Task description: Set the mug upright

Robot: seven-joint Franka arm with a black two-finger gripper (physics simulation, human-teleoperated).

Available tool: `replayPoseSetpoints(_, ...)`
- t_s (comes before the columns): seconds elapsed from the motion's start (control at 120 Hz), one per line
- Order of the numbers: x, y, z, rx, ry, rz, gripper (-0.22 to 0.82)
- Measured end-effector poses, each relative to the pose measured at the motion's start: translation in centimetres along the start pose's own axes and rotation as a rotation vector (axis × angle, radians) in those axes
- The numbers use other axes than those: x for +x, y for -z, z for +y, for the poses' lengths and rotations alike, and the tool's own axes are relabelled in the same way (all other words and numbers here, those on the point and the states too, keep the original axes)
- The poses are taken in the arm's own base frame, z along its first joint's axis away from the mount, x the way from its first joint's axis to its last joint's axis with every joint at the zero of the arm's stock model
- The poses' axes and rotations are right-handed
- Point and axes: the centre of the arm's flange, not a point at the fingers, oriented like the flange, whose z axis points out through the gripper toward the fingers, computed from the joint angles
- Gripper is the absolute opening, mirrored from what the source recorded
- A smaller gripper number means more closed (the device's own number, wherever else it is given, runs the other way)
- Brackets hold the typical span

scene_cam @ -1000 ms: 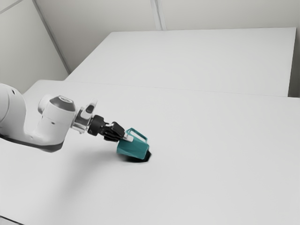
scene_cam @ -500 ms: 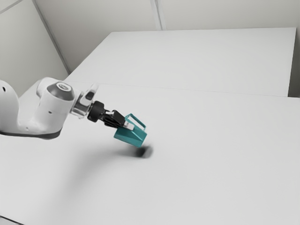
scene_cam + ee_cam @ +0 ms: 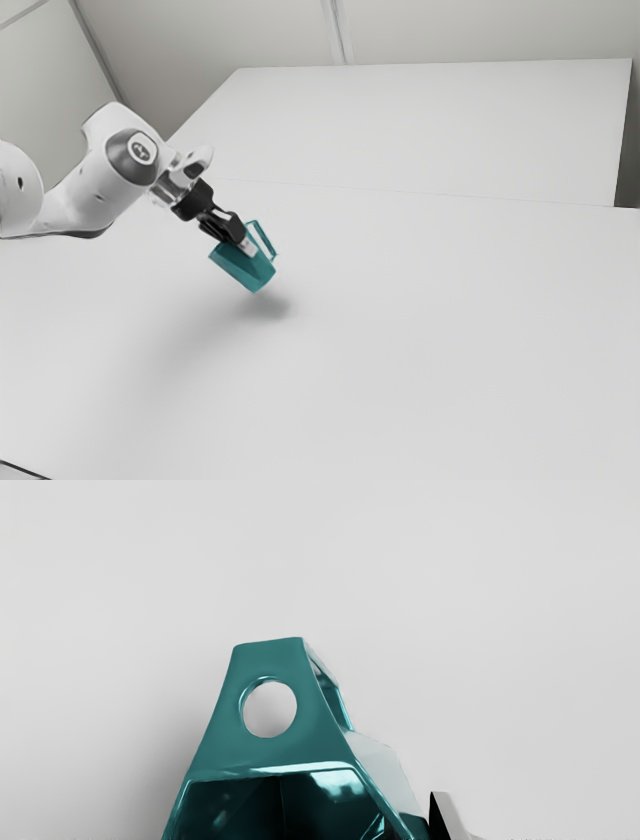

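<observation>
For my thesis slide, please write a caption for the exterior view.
Franka arm holding a tilted teal mug above a white table with its black end effector.

Bright light across the counter (image 3: 450,330), a soft-edged shadow (image 3: 268,309) below the mug (image 3: 240,268), white glints on its teal surface

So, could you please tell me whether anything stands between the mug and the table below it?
Nothing visible does. The gripper holds the mug tilted above the table, where a soft shadow falls beneath it.
</observation>
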Motion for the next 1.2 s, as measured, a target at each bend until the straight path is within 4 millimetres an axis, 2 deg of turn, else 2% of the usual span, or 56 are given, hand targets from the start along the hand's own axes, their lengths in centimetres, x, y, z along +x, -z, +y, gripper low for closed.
replayPoseSetpoints(0.092,0.9,-0.4,-1.4,0.049,0.005,-0.056,-0.17)
replayPoseSetpoints(0.267,2.6,0.6,-1.0,0.16,-0.023,-0.117,-0.17)
replayPoseSetpoints(0.35,2.8,0.4,-1.3,0.193,-0.011,-0.141,-0.17)
replayPoseSetpoints(0.6,3.7,-2.2,-2.6,0.274,0.024,-0.179,-0.16)
replayPoseSetpoints(0.892,4.1,-3.9,-3.1,0.296,0.072,-0.188,-0.16)
replayPoseSetpoints(1.025,4.0,-4.3,-3.4,0.293,0.093,-0.189,-0.09)
replayPoseSetpoints(1.2,4.3,-4.1,-3.2,0.296,0.102,-0.173,0.08)
